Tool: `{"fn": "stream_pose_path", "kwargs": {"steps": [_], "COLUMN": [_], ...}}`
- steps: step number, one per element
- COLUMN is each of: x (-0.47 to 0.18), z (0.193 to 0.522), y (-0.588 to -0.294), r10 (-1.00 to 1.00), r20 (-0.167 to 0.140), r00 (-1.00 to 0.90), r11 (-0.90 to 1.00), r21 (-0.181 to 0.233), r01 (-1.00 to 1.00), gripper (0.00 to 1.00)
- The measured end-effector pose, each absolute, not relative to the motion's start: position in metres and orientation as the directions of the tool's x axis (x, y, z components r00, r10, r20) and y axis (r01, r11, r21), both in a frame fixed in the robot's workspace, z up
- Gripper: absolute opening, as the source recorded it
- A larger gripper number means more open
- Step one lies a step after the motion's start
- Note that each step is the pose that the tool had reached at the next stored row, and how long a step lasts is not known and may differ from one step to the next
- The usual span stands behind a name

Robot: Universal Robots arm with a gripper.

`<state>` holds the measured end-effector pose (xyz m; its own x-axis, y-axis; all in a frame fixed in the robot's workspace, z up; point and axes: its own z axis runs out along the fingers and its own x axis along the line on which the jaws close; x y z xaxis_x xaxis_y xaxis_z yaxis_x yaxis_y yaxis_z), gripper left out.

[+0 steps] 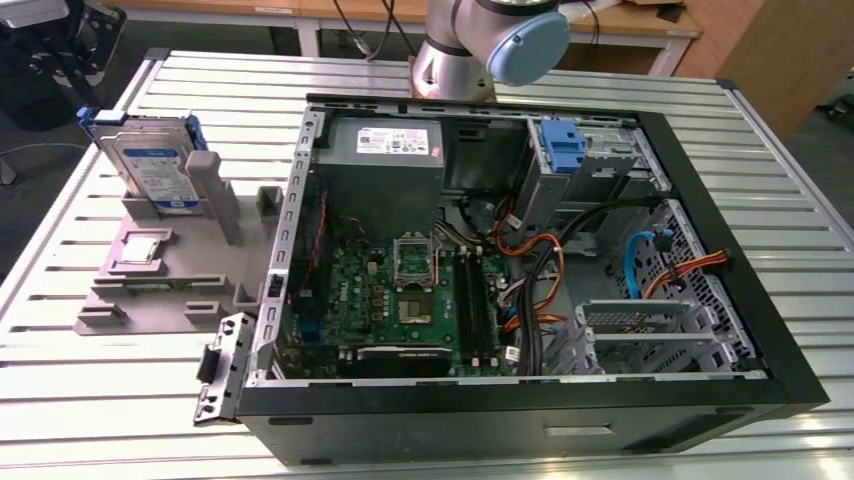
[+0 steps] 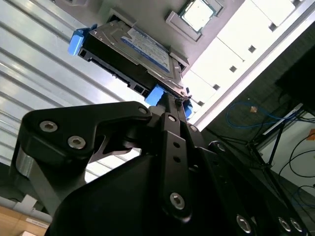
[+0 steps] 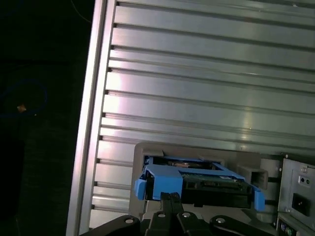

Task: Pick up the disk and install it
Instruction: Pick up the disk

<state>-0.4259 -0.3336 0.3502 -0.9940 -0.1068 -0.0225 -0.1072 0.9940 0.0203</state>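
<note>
The disk (image 1: 144, 165) is a silver drive with a white-and-blue label in a blue carrier. It stands on edge in a grey fixture (image 1: 160, 290) at the exterior view's left, beside the open computer case (image 1: 534, 405), and nothing touches it there. Both wrist views show the disk (image 2: 135, 49) (image 3: 197, 179) beyond my gripper (image 3: 170, 197) (image 2: 170, 101). The black fingertips are pressed together with nothing between them. They line up with the blue carrier's edge and sit apart from it.
The case holds a motherboard (image 1: 400, 300), a grey power supply (image 1: 387, 150), cables and a drive cage with a blue tab (image 1: 567, 150). A small chip (image 1: 140, 250) lies on the fixture. The arm's base (image 1: 461, 50) stands behind the case on the slatted metal table (image 1: 67, 400).
</note>
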Motion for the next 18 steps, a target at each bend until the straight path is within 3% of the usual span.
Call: {"fn": "stream_pose_path", "kwargs": {"steps": [18], "x": [-0.4259], "z": [0.3501], "y": [-0.3336], "r10": [-0.227], "r20": [-0.022], "r00": [-0.974], "r11": [0.974], "r21": [0.019], "r01": [-0.228], "gripper": [0.1]}}
